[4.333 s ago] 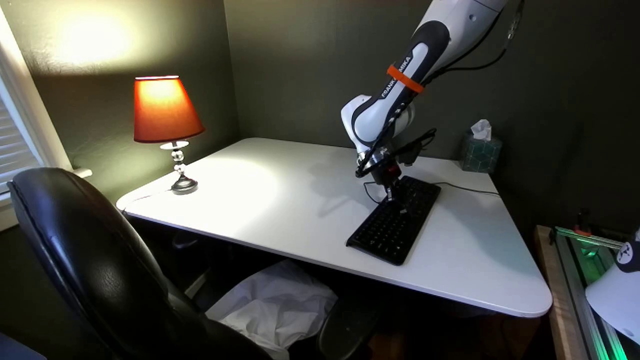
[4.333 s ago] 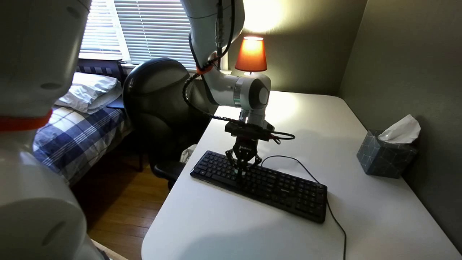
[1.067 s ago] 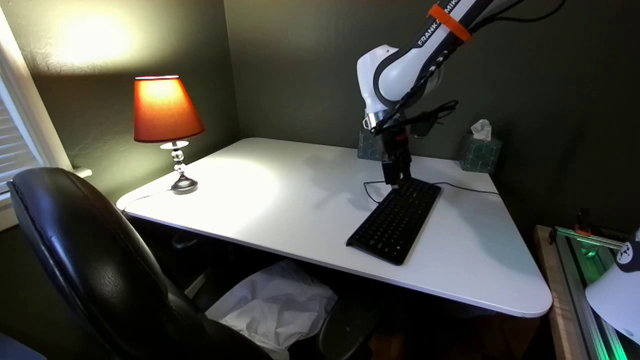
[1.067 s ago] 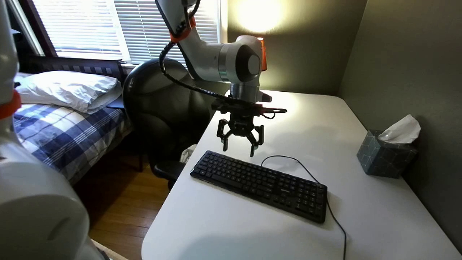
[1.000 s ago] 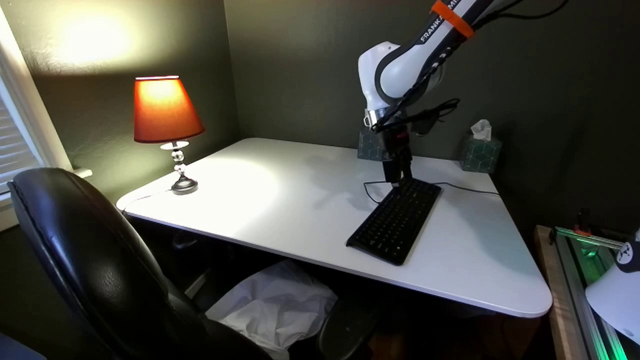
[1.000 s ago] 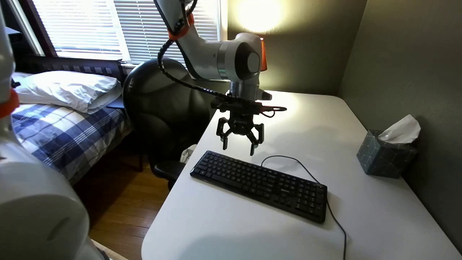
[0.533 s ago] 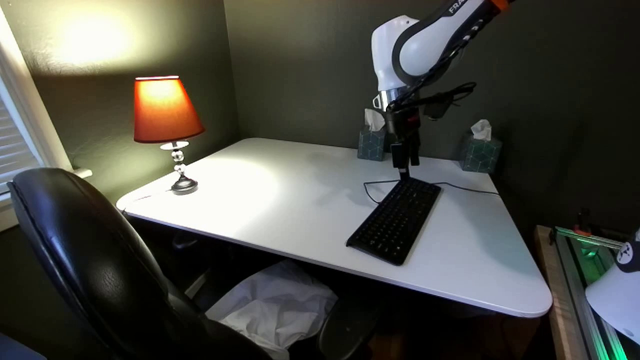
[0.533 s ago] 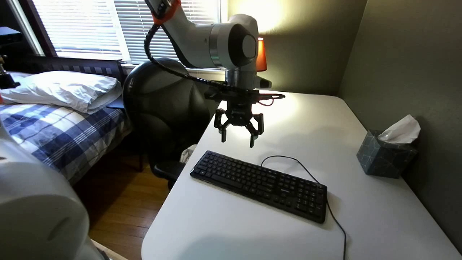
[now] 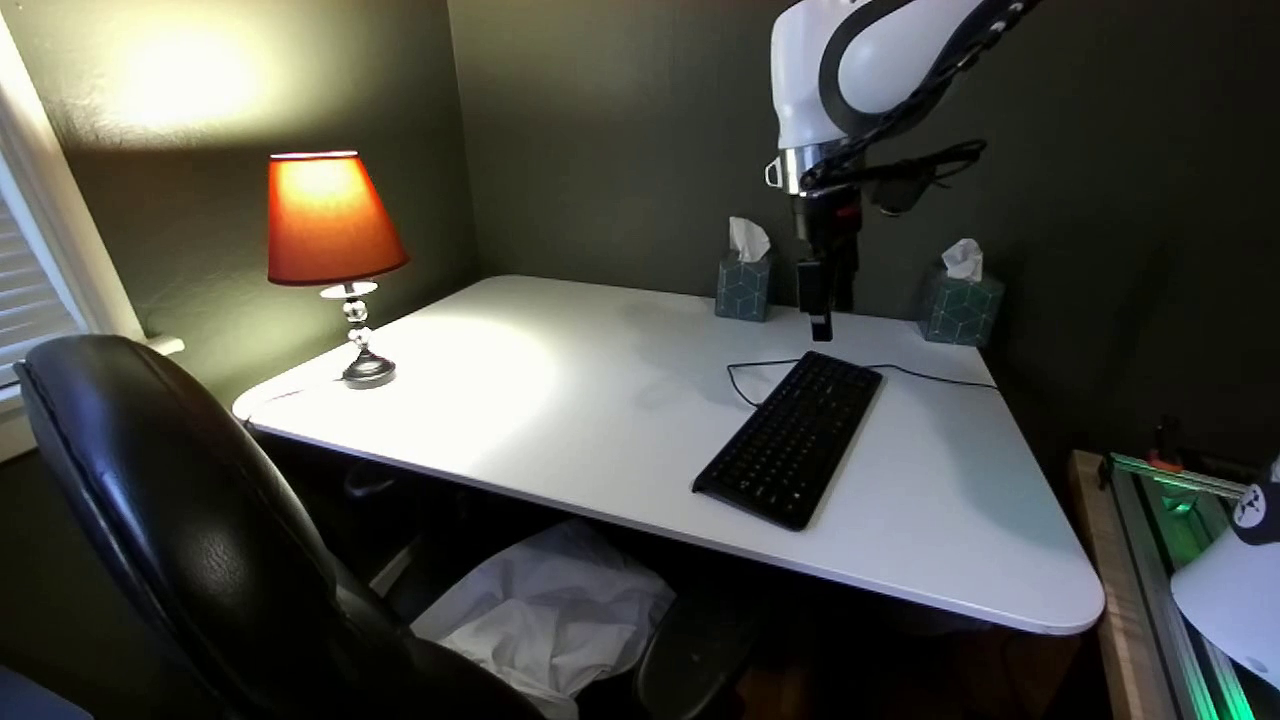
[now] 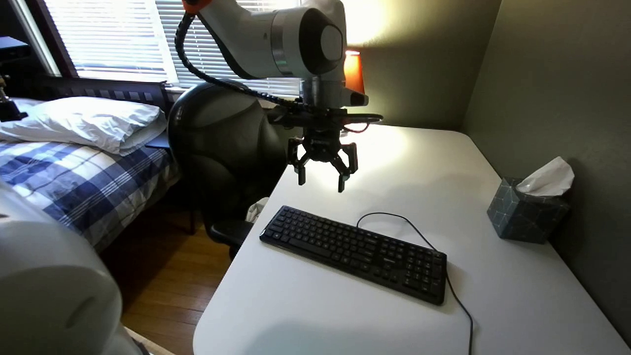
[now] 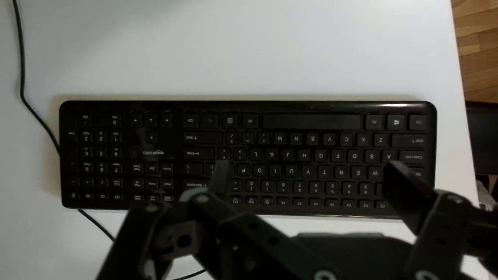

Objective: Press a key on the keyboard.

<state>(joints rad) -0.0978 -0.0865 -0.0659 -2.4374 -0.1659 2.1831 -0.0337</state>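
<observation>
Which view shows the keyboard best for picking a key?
The wrist view: it sees the keyboard from above, many keys legible though upside down, with the gripper hiding some. Both exterior views show the whole keyboard aslant, its lettering too small to read.

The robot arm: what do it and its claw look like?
The arm is white and rounded with dark trim, a silvery collar, an orange band and a black cable along it. The gripper is black, with two slim, jointed fingers.
</observation>
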